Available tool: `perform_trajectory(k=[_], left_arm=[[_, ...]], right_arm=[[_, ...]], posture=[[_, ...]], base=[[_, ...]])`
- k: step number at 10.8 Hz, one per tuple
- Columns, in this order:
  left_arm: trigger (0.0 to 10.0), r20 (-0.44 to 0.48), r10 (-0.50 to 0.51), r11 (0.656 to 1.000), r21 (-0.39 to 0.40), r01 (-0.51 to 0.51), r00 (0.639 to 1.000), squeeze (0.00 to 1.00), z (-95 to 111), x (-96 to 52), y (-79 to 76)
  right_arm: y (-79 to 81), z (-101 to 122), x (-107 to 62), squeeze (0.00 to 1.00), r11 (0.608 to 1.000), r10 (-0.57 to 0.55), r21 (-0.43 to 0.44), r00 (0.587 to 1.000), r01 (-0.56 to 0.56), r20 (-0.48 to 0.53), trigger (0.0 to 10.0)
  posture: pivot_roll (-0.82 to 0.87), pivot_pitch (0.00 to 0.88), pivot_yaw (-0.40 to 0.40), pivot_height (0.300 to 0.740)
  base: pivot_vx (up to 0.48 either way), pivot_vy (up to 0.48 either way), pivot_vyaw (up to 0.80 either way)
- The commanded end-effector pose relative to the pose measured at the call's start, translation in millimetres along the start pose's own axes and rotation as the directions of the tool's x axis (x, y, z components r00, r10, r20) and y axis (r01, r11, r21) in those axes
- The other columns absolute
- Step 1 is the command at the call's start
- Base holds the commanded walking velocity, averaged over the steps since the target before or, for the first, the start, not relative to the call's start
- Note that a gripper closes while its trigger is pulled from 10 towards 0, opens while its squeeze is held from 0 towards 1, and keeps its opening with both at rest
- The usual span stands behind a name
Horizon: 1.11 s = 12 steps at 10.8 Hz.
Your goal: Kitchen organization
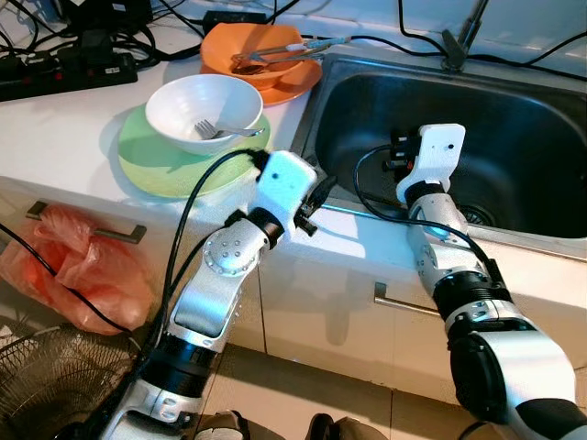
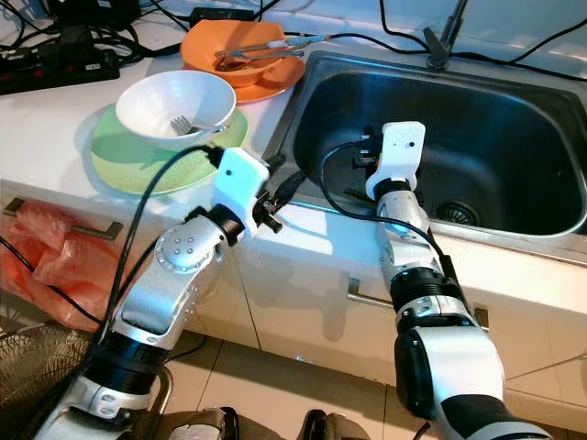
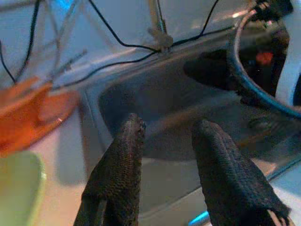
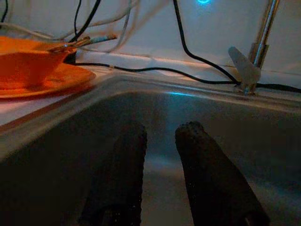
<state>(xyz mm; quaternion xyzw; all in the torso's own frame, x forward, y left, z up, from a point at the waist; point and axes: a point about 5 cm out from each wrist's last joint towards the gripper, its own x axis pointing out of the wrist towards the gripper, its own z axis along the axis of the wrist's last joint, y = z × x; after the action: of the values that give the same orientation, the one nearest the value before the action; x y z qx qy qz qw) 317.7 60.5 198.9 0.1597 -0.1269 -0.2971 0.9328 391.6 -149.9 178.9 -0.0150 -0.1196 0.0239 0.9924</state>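
Black cables (image 1: 110, 41) clutter the counter behind an orange plate (image 1: 275, 69) holding utensils. A white bowl (image 1: 204, 110) with 1 fork sits on a green plate (image 1: 151, 160) beside the steel sink (image 1: 514, 128). The left gripper (image 3: 164, 141) hangs at the sink's rim, the right gripper (image 4: 160, 136) inside the basin, both parted and empty.

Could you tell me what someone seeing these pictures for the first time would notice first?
Probably the steel sink, with the right end effector reaching into its basin, fingers apart and holding nothing. Next, on the counter to its left, a white bowl with a fork sits on a green plate, behind it an orange bowl with utensils on an orange plate.
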Motion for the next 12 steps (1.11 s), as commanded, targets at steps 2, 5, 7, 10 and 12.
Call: perform_trajectory(k=[2, 5, 7, 10, 12], left_arm=[[10.0, 0.075, 0.005, 0.984, 0.175, -0.018, 0.997, 0.00, 18.2, -0.5, -0.3], [10.0, 0.135, 0.054, 0.926, 0.363, -0.100, 0.989, 0.00, 39.0, -4.6, 16.8], [10.0, 0.119, 0.075, 0.922, 0.371, -0.114, 0.990, 1.00, 37.2, -7.7, 21.9], [10.0, 0.093, 0.108, 0.915, 0.379, -0.136, 0.990, 1.00, 34.4, -11.8, 29.4], [10.0, 0.091, 0.121, 0.908, 0.391, -0.147, 0.988, 1.00, 36.3, -14.4, 34.0]], right_arm=[[5.6, -13.1, -8.2, 0.00, 1.000, 0.017, 0.025, 0.999, -0.016, -0.034, 10.0], [13.1, -20.5, -12.6, 0.00, 0.999, 0.038, 0.039, 0.998, -0.035, -0.056, 10.0], [15.1, -21.5, -13.1, 0.00, 0.998, 0.044, 0.044, 0.997, -0.042, -0.061, 10.0], [14.7, -23.1, -13.8, 0.00, 0.998, 0.049, 0.044, 0.996, -0.046, -0.070, 10.0], [18.3, -23.8, -14.1, 0.00, 0.997, 0.062, 0.044, 0.995, -0.059, -0.074, 10.0]], posture=[[0.11, 0.117, -0.035, 0.740], [0.12, 0.118, -0.040, 0.740], [0.12, 0.129, -0.045, 0.740], [0.13, 0.143, -0.054, 0.740], [0.13, 0.147, -0.060, 0.740]], base=[[0.000, 0.000, 0.00], [0.000, 0.000, 0.00], [0.000, 0.000, 0.00], [0.000, 0.000, 0.00], [0.000, 0.000, 0.00]])
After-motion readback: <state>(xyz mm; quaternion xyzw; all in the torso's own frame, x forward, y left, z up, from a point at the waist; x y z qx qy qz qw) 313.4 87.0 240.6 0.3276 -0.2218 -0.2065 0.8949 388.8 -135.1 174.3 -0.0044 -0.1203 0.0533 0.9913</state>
